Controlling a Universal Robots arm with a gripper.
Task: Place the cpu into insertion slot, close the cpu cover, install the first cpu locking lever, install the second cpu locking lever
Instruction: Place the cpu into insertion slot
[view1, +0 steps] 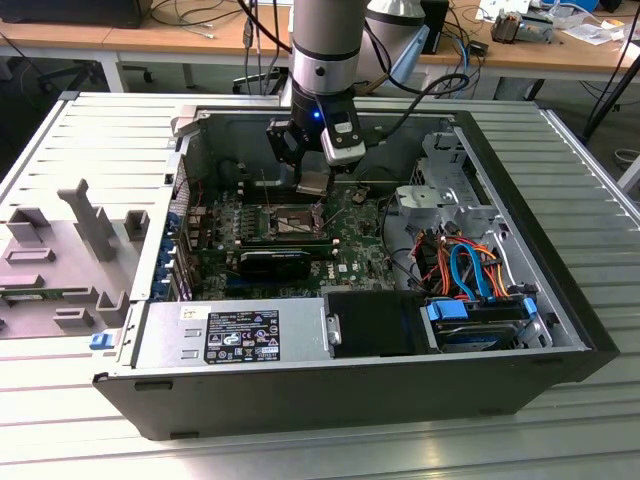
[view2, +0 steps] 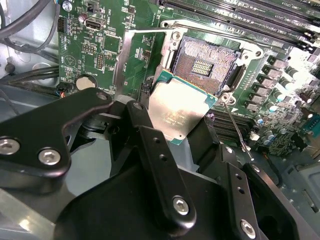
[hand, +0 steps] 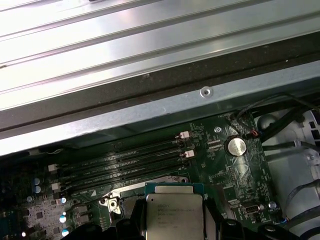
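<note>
Gripper (view1: 312, 172) clamped on cpu (view2: 179, 112), held just above bare insertion slot (view2: 202, 62), not seated. Cpu cover (view2: 131, 55) swung open beside slot. Motherboard (view1: 350, 245) underneath.

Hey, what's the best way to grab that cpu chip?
Pinch two opposite edges of the cpu, coming from above, as the gripper does: it is a thin flat square, so an edge grip leaves its underside free for the insertion slot.
</note>
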